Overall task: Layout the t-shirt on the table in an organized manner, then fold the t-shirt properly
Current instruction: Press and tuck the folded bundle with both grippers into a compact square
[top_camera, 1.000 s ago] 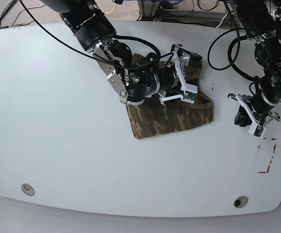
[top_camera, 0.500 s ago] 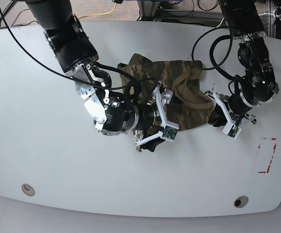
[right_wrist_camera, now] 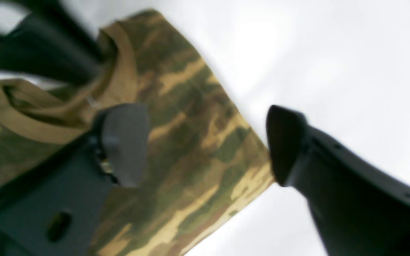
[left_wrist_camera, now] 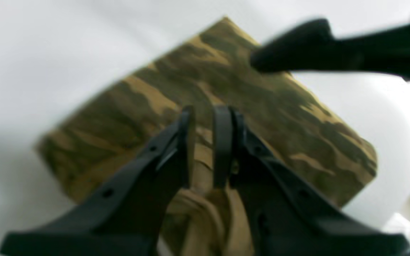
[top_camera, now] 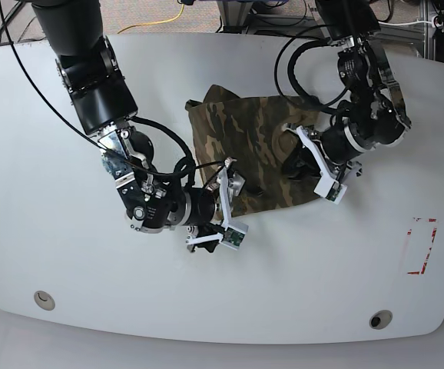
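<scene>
The camouflage t-shirt lies folded into a rough rectangle in the middle of the white table. My left gripper is at the shirt's right side, over the tan collar. In the left wrist view its fingers stand almost together, with the collar bunched up between their lower parts. My right gripper hovers wide open at the shirt's lower left corner. In the right wrist view the right gripper spans the t-shirt edge, one finger over cloth and one over bare table.
A red-outlined tape rectangle marks the table's right side. Two round grommet holes sit near the front edge. Black cables hang over the back of the table by both arms.
The left gripper moved left from the shirt's right edge onto the collar. The right gripper slid down and left, off the shirt's middle to its lower left corner.
</scene>
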Robot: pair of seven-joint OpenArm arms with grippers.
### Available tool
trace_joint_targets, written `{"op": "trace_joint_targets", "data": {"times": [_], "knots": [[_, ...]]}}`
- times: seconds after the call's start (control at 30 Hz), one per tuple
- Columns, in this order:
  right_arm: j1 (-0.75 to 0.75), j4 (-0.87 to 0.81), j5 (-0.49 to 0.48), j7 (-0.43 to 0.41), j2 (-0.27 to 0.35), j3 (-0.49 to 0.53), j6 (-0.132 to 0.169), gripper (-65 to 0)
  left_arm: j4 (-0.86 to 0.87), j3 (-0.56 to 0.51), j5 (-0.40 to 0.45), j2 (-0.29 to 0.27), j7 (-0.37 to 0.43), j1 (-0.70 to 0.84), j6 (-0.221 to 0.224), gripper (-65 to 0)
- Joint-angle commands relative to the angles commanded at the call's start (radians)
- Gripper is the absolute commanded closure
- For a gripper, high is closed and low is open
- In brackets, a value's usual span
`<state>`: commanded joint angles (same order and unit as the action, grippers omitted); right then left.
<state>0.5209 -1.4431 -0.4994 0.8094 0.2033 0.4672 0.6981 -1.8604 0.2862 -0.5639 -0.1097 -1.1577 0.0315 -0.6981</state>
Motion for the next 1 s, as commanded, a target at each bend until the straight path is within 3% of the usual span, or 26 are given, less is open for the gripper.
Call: {"op": "trace_joint_targets", "data": {"times": [0.27, 0.57, 0.73, 1.0], "knots": [[-0.003, 0.117, 0.000, -0.133, 0.005, 0.002, 0.000, -27.7, 0.038, -0.084, 0.029, 0.008, 0.000, 0.092, 0.000, -7.5], [-0.011, 0.276, 0.000, -0.272, 0.031, 0.002, 0.000, -5.5, 0.244, -0.094, 0.075, 0.060, 0.000, 0.101, 0.000, -7.5], [-0.055, 0.281, 0.000, -0.295, 0.080, -0.005, 0.000, -4.1, 0.344, -0.095, 0.074, 0.118, 0.000, 0.063, 0.000, -7.5], [-0.146, 0.189, -0.009, -0.288, 0.146, -0.006, 0.000, -3.8, 0.364, -0.092, 0.074, 0.203, 0.002, 0.000, 0.000, -7.5]]}}
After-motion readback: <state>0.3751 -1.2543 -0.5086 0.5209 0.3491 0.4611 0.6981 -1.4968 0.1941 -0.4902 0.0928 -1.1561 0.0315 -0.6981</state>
